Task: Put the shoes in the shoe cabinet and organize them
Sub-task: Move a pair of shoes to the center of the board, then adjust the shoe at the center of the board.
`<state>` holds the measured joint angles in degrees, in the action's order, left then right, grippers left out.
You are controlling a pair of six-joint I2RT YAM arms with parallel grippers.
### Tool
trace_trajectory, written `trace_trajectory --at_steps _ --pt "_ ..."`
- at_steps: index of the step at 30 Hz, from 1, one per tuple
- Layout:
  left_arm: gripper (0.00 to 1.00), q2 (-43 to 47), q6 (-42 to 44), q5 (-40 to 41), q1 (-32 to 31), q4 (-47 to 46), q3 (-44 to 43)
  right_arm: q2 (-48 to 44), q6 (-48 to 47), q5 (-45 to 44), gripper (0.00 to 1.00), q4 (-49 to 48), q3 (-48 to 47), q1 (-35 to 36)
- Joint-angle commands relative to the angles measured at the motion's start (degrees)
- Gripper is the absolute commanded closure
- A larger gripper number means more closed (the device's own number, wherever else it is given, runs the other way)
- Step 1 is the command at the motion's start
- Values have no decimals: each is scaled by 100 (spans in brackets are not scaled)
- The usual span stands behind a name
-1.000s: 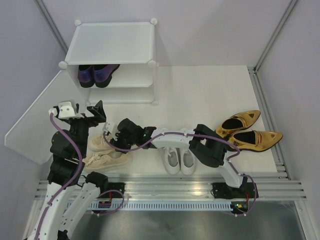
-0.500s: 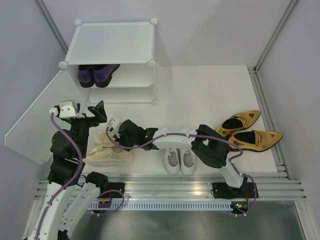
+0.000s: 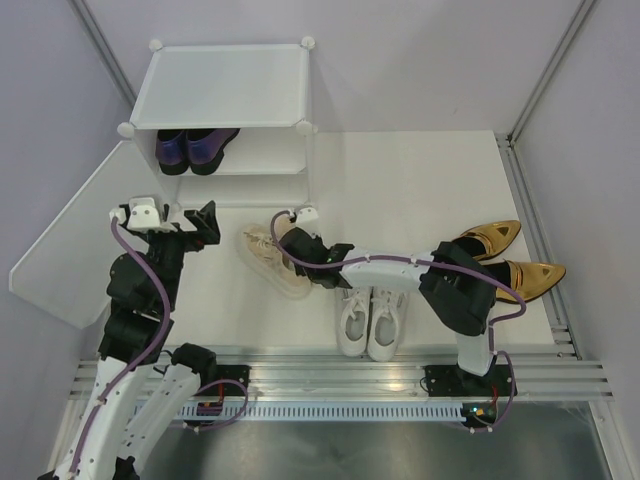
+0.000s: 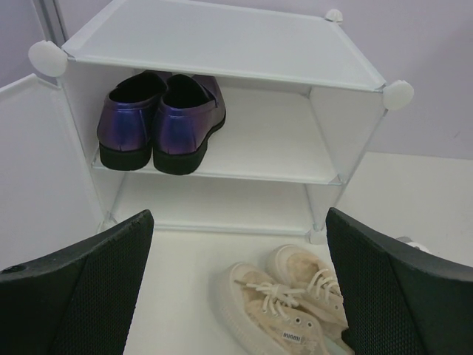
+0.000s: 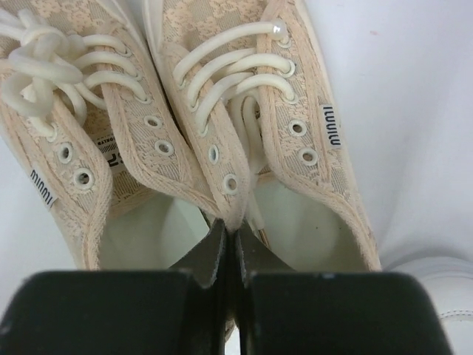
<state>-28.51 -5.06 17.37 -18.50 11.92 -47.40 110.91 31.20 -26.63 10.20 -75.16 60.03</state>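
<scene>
Only the purple loafers were shelved; the right claw pinched the beige sneakers while the left claw gaped empty.

the top view looks steeply down from high at the near edge, taking in the whole table. the left wrist camera faces the open shoe cabinet from high up and fairly near, while the right wrist camera sits tight above the beige sneakers, which all three views share.
</scene>
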Motion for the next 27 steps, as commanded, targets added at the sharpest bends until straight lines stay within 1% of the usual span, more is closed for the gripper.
trace_trajectory --at_steps 1,2,4,6,7,8,9,11,12,15,20,26,27 --pt "0 -58 -109 -190 -22 -103 11 -360 940 -1204 99 650 185 -70" --pt "0 -84 -109 -198 -22 -111 2 -360 1019 -1213 99 650 177 -62" --pt "0 -119 -109 -207 -22 -102 2 -334 1028 -1082 90 668 133 -70" --pt "0 -154 -109 -233 -31 -103 2 -316 941 -932 74 659 1 -70" --pt "0 -146 -109 -242 -31 -111 2 -290 906 -749 60 633 -51 -62" --pt "0 -172 -109 -242 -22 -103 2 -298 836 -651 52 615 -139 -70" --pt "0 -181 -109 -251 -22 -102 -6 -316 609 -502 43 572 -183 -70" --pt "0 -207 -118 -260 -31 -94 2 -333 467 -229 37 527 -289 -62" --pt "0 -233 -118 -277 -31 -94 2 -351 301 -159 32 527 -333 -70" --pt "0 -243 -118 -260 -22 -94 2 -482 176 -44 27 536 -333 -70" --pt "0 -269 -127 -242 -22 -94 11 -834 -26 -18 25 536 -184 -70" --pt "0 -304 -109 -242 -22 -94 20 -1291 -351 -18 34 571 167 61" --pt "0 -304 -109 -216 -31 -94 20 -1387 -369 96 40 571 229 79"
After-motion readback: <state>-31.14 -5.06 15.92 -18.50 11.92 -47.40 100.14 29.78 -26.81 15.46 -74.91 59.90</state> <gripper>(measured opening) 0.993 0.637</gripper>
